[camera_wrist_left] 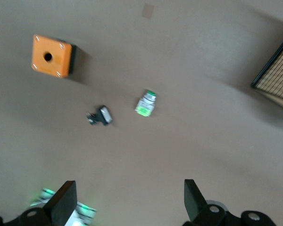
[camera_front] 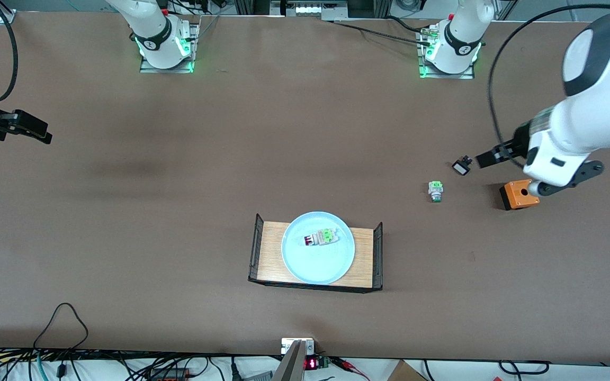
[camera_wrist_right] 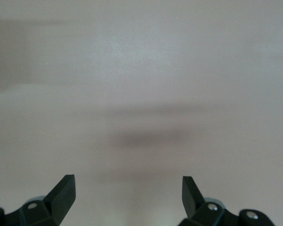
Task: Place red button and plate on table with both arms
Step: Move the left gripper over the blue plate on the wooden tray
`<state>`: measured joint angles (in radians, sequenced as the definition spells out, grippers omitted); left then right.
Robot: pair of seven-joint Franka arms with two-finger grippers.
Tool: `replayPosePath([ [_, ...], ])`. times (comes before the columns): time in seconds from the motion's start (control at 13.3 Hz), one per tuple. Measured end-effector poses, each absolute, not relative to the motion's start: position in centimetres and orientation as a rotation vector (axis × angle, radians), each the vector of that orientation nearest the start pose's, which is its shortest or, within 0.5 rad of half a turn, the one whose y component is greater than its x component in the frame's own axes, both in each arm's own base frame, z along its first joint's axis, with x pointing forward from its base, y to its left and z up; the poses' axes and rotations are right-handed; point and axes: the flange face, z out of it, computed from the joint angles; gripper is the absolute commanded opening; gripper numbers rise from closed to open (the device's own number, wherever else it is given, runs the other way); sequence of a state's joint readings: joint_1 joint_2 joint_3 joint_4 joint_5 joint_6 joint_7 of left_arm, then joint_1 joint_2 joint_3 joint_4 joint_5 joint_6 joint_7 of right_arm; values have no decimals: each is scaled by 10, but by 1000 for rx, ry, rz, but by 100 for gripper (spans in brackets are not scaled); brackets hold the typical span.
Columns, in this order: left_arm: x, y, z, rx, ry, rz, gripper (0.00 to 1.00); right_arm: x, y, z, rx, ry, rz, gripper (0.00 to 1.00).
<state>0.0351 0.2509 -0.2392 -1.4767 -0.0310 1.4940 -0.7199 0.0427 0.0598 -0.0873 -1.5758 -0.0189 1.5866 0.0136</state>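
On wooden tray (camera_front: 273, 254), pale blue plate (camera_front: 305, 262) held red button (camera_front: 320, 238); neither yet on table (camera_front: 178, 185); left gripper (camera_front: 482, 159), right gripper (camera_front: 37, 132) open, empty.

1. My left arm (camera_front: 596, 100) comes in at the right edge of the front frame, forearm bent down, wrist angled toward frame centre.
2. Its left end effector (camera_wrist_left: 127, 197) hangs over the worktop (camera_front: 178, 174), fingers (camera_wrist_left: 66, 197) spread wide, holding nothing.
3. My right end effector (camera_wrist_right: 127, 195) sits at the left edge, upper half of the front frame, also over the worktop, fingers wide apart, empty.
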Motion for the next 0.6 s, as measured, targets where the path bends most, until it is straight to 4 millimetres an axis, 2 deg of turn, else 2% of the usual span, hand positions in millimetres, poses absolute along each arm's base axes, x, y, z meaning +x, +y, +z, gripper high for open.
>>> replayPosePath([
  [0.38, 634, -197, 505, -2767, -1387, 345, 100, 572, -28, 590, -3164, 95, 76, 100],
  [0.6, 653, -233, 502, -2662, -1649, 308, 100, 573, -32, 588, -3165, 106, 81, 100],
])
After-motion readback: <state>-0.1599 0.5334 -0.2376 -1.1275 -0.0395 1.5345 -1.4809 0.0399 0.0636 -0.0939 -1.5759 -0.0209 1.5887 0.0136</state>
